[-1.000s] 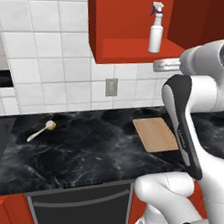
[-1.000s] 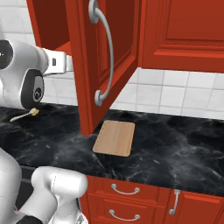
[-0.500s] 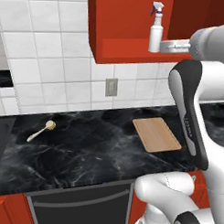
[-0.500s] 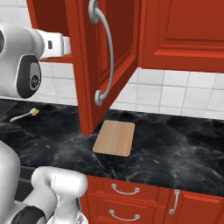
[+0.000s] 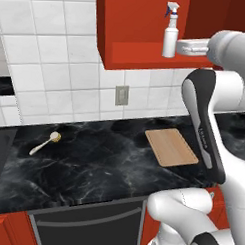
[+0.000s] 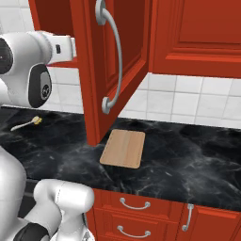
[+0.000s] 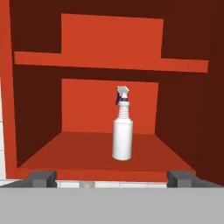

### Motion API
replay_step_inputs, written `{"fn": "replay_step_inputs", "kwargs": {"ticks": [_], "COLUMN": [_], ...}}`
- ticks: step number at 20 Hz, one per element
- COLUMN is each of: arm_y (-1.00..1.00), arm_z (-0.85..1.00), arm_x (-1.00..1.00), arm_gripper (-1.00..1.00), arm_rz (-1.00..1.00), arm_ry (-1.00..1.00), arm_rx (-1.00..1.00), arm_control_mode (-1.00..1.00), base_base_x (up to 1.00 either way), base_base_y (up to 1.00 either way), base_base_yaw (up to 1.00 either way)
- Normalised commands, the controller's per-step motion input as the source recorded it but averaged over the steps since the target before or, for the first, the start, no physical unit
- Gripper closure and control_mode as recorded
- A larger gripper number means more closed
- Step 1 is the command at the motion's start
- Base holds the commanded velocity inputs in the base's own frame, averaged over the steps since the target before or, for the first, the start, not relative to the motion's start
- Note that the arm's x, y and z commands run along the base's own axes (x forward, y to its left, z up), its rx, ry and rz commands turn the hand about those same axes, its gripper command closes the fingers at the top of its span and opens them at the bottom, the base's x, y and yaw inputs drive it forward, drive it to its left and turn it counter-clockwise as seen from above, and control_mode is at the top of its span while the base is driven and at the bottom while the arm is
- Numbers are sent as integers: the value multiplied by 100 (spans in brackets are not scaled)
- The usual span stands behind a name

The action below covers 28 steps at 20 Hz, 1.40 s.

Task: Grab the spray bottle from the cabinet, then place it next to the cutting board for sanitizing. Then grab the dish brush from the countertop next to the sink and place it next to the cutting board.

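Observation:
The spray bottle (image 7: 122,131) stands upright on the lower shelf of the open red cabinet (image 7: 92,146), straight ahead of my open gripper (image 7: 112,178), whose fingertips (image 7: 42,178) stand wide apart, short of the shelf edge. From the left base view, the gripper (image 5: 180,47) hovers just right of the spray bottle (image 5: 170,31), apart from it. The cutting board (image 5: 171,147) lies flat on the black countertop (image 5: 93,163), below the cabinet (image 5: 132,45). The dish brush (image 5: 45,143) lies far to the left. Across the right base view I see the cutting board (image 6: 124,148) and dish brush (image 6: 28,124).
The cabinet's door (image 6: 113,61) stands swung open with a long silver handle, close beside my hand. A wall outlet (image 5: 120,95) sits on the white tiles. Red base drawers (image 6: 136,212) run below the countertop (image 6: 188,155). A dark appliance front (image 5: 86,223) sits under the counter.
My hand has risen from below the cabinet to the level of its lower shelf and now faces the spray bottle. The jaws have stayed open.

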Motion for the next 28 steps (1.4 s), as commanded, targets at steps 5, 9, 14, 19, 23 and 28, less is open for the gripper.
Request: {"fn": "replay_step_inputs", "kwargs": {"ticks": [5, 9, 14, 19, 23, 28], "arm_y": [-17, -15, -13, -5, -1, 0], "arm_z": [5, 0, 0, 0, 0, 0], "arm_x": [47, 54, 50, 47, 50, 40], "arm_gripper": [-100, -100, -100, -100, -100, -100], "arm_rz": [0, 0, 0, 0, 0, 0], "arm_ry": [0, 0, 0, 0, 0, 0], "arm_rx": [0, 0, 0, 0, 0, 0], "arm_control_mode": [-100, -100, -100, -100, -100, -100], "base_base_x": [0, 0, 0, 0, 0, 0], "base_base_y": [0, 0, 0, 0, 0, 0], "base_base_yaw": [0, 0, 0, 0, 0, 0]}}
